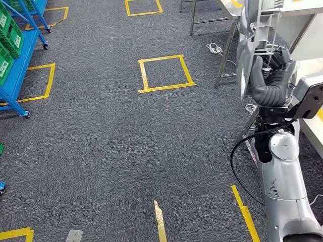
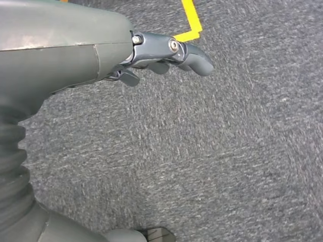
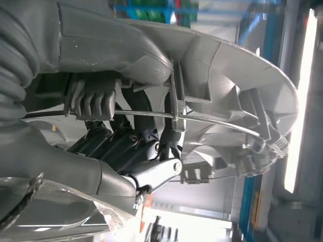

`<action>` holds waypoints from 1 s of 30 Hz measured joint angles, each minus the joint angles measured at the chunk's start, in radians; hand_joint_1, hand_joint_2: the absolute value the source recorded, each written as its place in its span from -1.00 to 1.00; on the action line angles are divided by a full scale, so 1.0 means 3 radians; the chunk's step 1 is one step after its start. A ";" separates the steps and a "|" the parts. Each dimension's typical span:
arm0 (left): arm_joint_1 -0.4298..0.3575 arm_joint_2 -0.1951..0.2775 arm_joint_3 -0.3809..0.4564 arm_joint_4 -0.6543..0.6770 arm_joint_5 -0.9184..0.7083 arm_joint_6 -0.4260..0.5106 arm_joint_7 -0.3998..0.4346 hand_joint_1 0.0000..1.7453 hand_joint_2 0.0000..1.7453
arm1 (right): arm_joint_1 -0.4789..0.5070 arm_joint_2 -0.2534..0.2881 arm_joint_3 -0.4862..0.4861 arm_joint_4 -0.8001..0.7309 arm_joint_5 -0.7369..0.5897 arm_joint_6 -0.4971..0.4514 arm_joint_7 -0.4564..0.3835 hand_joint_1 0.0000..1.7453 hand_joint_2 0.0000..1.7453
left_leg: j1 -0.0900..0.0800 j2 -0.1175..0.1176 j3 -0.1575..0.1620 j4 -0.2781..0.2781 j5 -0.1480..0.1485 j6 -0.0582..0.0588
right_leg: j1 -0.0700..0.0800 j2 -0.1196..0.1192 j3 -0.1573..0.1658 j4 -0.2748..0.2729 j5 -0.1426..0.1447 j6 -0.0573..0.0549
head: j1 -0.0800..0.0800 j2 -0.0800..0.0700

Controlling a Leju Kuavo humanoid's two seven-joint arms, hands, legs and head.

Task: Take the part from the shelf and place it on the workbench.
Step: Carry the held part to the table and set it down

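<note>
Grey ribbed part (image 1: 254, 30) gripped upright in right robot hand (image 1: 271, 70) near workbench (image 1: 305, 7), left robot hand (image 2: 167, 53) empty, fingers loosely extended above carpet (image 1: 114, 141)

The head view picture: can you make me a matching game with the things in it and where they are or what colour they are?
Things:
1. grey ribbed plastic part
2. blue metal shelf rack
3. square of yellow floor tape
4. green plastic bins

Places or states:
A. stuck flat on the grey carpet
B. held up by the right hand
C. sitting on the blue rack
D. standing on small wheels at the far left

Pairs: 1-B, 2-D, 3-A, 4-C
</note>
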 joint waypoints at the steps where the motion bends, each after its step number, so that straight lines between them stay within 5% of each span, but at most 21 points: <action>1: 0.0001 0.0000 0.0000 0.0000 0.0000 0.0001 0.0000 -1.00 1.00 | 0.0011 -0.0007 -0.0012 -0.0015 -0.0001 -0.0001 -0.0001 1.00 1.00 | 0.0004 0.0006 0.0002 0.0004 -0.0010 -0.0014 | -0.0002 0.0020 -0.0002 -0.0001 0.0006 -0.0019 | 0.0001 0.0000; 3: 0.0002 0.0001 0.0000 0.0000 0.0000 0.0002 -0.0001 -1.00 1.00 | 0.0021 -0.0014 -0.0030 -0.0044 -0.0001 -0.0002 -0.0001 1.00 1.00 | 0.0016 -0.0038 -0.0037 0.0114 -0.0104 -0.0044 | -0.0011 0.0059 0.0002 -0.0007 0.0015 -0.0059 | -0.0006 0.0000; 6: 0.0010 0.0001 0.0000 0.0000 0.0000 0.0002 -0.0002 -1.00 1.00 | 0.0031 -0.0016 -0.0037 -0.0059 -0.0001 -0.0001 -0.0001 1.00 1.00 | 0.0023 -0.0121 -0.0302 0.0731 -0.0414 -0.0066 | -0.0008 0.0129 0.0004 -0.0009 0.0021 -0.0095 | -0.0013 0.0000; 8: 0.0017 -0.0001 0.0001 0.0000 0.0000 0.0001 -0.0002 -1.00 1.00 | 0.0054 -0.0017 -0.0044 -0.0066 -0.0004 -0.0003 -0.0003 1.00 1.00 | 0.0021 -0.0130 -0.0424 0.0993 -0.0464 -0.0049 | 0.0006 0.0190 0.0005 -0.0009 0.0024 -0.0101 | -0.0013 0.0000; 9: 0.0018 -0.0002 0.0001 0.0000 0.0000 0.0001 -0.0002 -1.00 1.00 | 0.0071 -0.0018 -0.0052 -0.0078 -0.0007 -0.0007 -0.0005 1.00 1.00 | 0.0017 -0.0137 -0.0401 0.0935 -0.0392 -0.0030 | 0.0012 0.0221 0.0007 -0.0009 0.0024 -0.0102 | -0.0012 0.0000; 11: 0.0019 0.0001 0.0001 0.0000 0.0000 0.0003 -0.0003 -1.00 1.00 | 0.0103 -0.0020 -0.0074 -0.0109 -0.0018 -0.0018 -0.0016 1.00 1.00 | -0.0005 -0.0202 -0.0212 0.0508 -0.0146 0.0025 | 0.0014 0.0274 0.0011 -0.0009 0.0026 -0.0102 | -0.0012 0.0000; 13: 0.0020 0.0007 0.0002 0.0000 0.0000 0.0007 -0.0004 -1.00 1.00 | 0.0131 -0.0020 -0.0101 -0.0134 -0.0026 -0.0025 -0.0029 1.00 1.00 | -0.0025 -0.0291 -0.0036 0.0119 -0.0006 0.0070 | 0.0011 0.0318 -0.0002 -0.0004 0.0031 -0.0091 | -0.0012 0.0000; 16: 0.0020 0.0011 0.0003 0.0000 0.0000 0.0011 -0.0005 -1.00 1.00 | 0.0173 -0.0023 -0.0142 -0.0157 -0.0030 -0.0028 -0.0037 1.00 1.00 | -0.0033 -0.0291 0.0017 -0.0013 -0.0005 0.0086 | -0.0003 0.0366 -0.0036 -0.0009 0.0049 -0.0049 | -0.0013 0.0000; 18: 0.0017 0.0010 0.0004 0.0000 -0.0001 0.0012 -0.0005 -1.00 1.00 | 0.0190 -0.0032 -0.0168 -0.0178 -0.0031 -0.0031 -0.0039 1.00 1.00 | -0.0021 -0.0244 0.0037 -0.0067 0.0022 0.0094 | -0.0001 0.0307 -0.0091 0.0067 -0.0011 -0.0021 | -0.0008 0.0000; 21: 0.0017 0.0002 0.0006 0.0000 -0.0006 0.0012 -0.0004 -1.00 1.00 | 0.0206 -0.0048 -0.0195 -0.0189 -0.0037 -0.0032 -0.0047 1.00 1.00 | -0.0011 -0.0167 0.0050 -0.0105 0.0040 0.0103 | -0.0005 0.0160 -0.0353 0.0616 -0.0300 0.0020 | 0.0006 0.0000; 23: 0.0020 -0.0008 0.0006 0.0000 -0.0010 0.0011 -0.0004 -1.00 1.00 | 0.0226 -0.0053 -0.0200 -0.0189 -0.0038 -0.0029 -0.0050 1.00 1.00 | -0.0006 -0.0114 0.0048 -0.0104 0.0037 0.0100 | -0.0023 0.0135 -0.0491 0.0908 -0.0384 0.0052 | 0.0006 0.0000; 25: 0.0018 -0.0014 0.0006 0.0000 -0.0010 0.0010 -0.0003 -1.00 1.00 | 0.0241 -0.0057 -0.0204 -0.0189 -0.0036 -0.0029 -0.0051 1.00 1.00 | 0.0010 -0.0068 0.0050 -0.0096 0.0026 0.0083 | -0.0050 0.0104 -0.0383 0.0711 -0.0232 0.0087 | 0.0006 0.0000; 27: 0.0017 -0.0014 0.0007 0.0000 -0.0009 0.0010 -0.0003 -1.00 1.00 | 0.0245 -0.0058 -0.0210 -0.0188 -0.0027 -0.0028 -0.0051 1.00 1.00 | 0.0019 -0.0036 0.0046 -0.0064 0.0002 0.0044 | -0.0062 0.0015 -0.0129 0.0243 -0.0046 0.0122 | 0.0011 0.0000; 30: 0.0021 -0.0009 0.0009 0.0000 -0.0001 0.0010 -0.0003 -1.00 1.00 | 0.0259 -0.0058 -0.0217 -0.0180 -0.0008 -0.0027 -0.0055 1.00 1.00 | 0.0002 0.0000 0.0028 -0.0011 -0.0021 -0.0004 | -0.0042 -0.0017 0.0010 0.0011 -0.0016 0.0069 | 0.0020 0.0000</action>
